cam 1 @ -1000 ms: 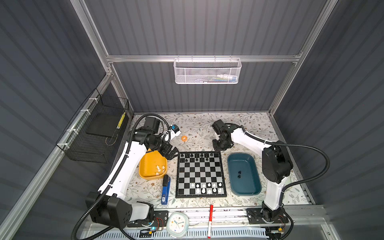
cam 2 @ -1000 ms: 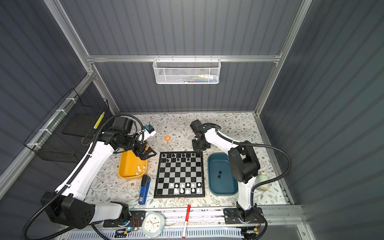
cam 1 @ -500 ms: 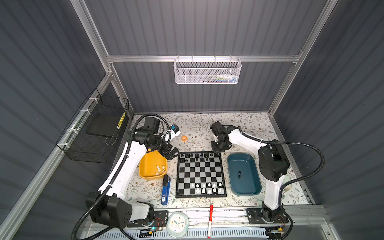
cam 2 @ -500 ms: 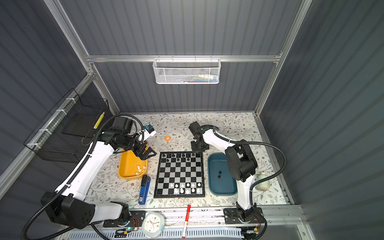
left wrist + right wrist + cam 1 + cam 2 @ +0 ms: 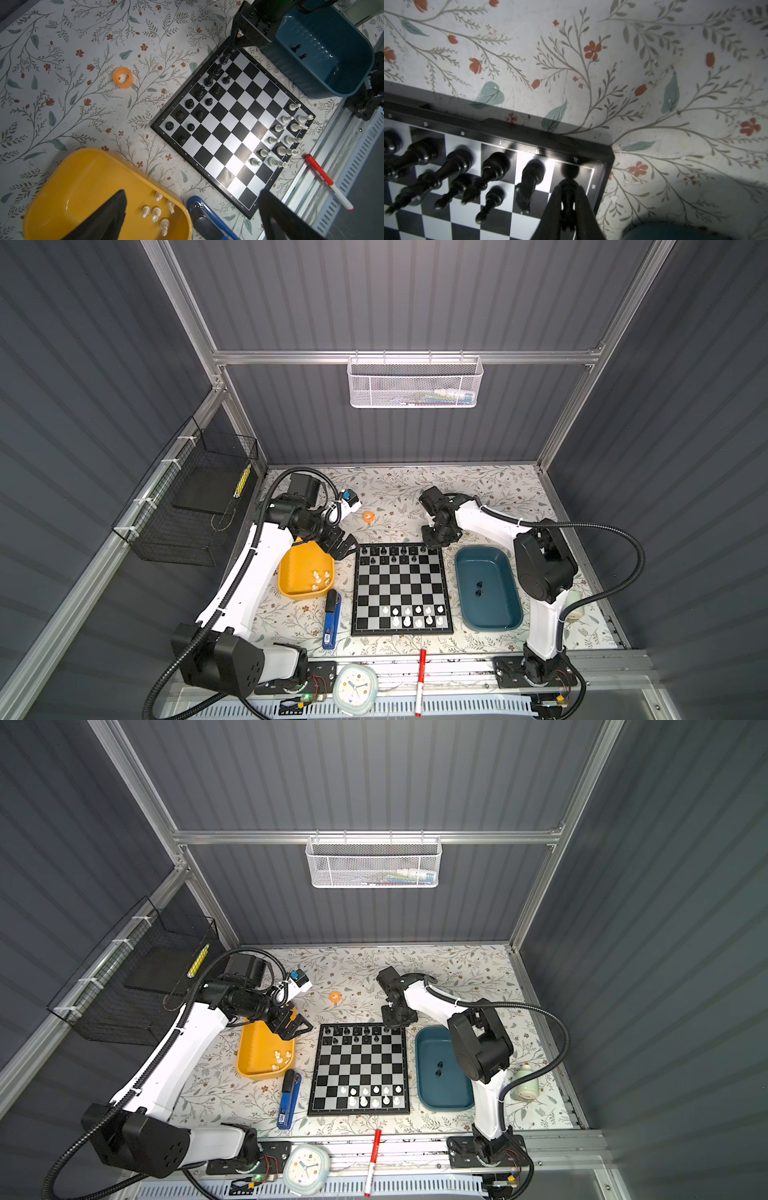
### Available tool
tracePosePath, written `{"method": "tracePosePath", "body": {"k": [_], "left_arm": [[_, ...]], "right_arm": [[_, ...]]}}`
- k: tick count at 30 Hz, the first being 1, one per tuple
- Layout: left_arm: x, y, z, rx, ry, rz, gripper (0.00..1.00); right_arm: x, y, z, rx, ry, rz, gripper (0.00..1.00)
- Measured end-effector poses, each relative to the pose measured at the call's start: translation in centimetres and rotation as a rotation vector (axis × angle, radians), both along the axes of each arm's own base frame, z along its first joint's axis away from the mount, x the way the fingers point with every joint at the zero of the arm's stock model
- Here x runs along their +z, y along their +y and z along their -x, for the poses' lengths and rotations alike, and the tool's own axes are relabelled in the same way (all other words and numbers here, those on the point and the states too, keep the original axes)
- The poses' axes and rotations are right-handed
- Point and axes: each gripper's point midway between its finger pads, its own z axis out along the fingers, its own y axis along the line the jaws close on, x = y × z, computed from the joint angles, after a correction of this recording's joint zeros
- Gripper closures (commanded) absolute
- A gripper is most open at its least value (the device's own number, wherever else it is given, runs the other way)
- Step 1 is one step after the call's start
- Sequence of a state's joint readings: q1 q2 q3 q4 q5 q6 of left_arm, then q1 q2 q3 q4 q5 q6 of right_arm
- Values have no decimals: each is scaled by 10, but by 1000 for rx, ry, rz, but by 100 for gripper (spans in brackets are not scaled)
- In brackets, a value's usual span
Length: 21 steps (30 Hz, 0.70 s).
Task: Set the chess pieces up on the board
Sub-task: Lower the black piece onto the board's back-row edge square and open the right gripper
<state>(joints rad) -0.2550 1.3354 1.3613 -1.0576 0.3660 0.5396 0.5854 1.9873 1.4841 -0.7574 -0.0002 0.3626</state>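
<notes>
Now, the glossy yellow tray [image 5: 297, 568] holds a handful of white pieces [image 5: 319, 577] by its board-side wall, and the deeper teal tray [image 5: 494, 568] holds just two black pieces [image 5: 478, 589]. Between them on the floral table [image 5: 395, 493] lies the flat checkered board [image 5: 401, 585], with black men [image 5: 392, 551] along its far rows and white men [image 5: 415, 614] on its near rows. The right jaws are clenched on a slim black piece [image 5: 568, 197] over the board's far right corner square; the left jaws gape wide and empty above the yellow tray's far corner
</notes>
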Motion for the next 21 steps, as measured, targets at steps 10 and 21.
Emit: {"method": "tracePosePath", "body": {"k": [10,21], "left_arm": [[0,0,0,0,0,0,0],[0,1,0,2,0,-3,1]], "right_arm": [[-8,-1,2,-3,13,8,84],[-10,-1,0,-4,7,11,74]]}}
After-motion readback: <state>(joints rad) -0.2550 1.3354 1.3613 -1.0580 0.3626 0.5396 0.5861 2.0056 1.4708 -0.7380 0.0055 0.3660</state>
